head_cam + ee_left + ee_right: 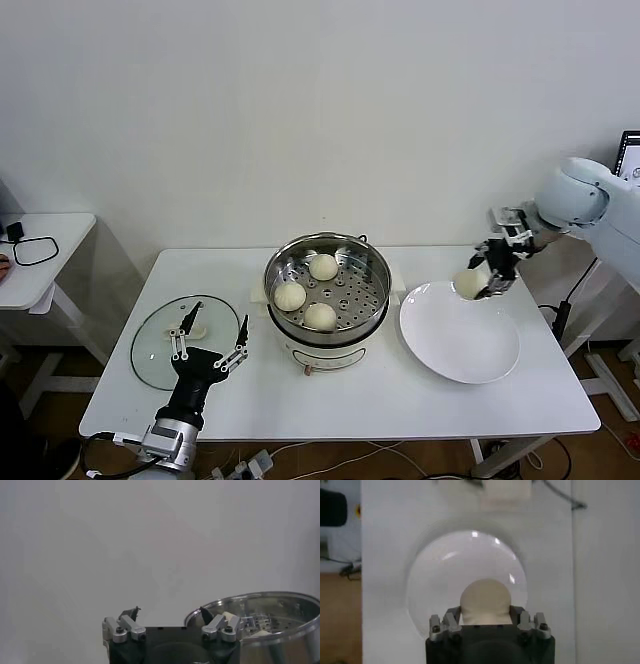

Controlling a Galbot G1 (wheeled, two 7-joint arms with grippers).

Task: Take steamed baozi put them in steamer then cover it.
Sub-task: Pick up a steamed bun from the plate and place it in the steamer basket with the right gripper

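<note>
The right gripper [492,272] was closed on the fourth bun [470,284], pinching it by its sides and holding it in the air above the far edge of the white plate [460,345], while the steamer [327,288], with three buns [320,315] already on its perforated tray, stood well off toward the robot's left. The bun looked light, soft and easily dented, so a gentle squeeze across its round middle seemed the safest hold. No brand, label or writing could be read; the left gripper [209,343] waited spread wide beside the glass lid [186,341].
</note>
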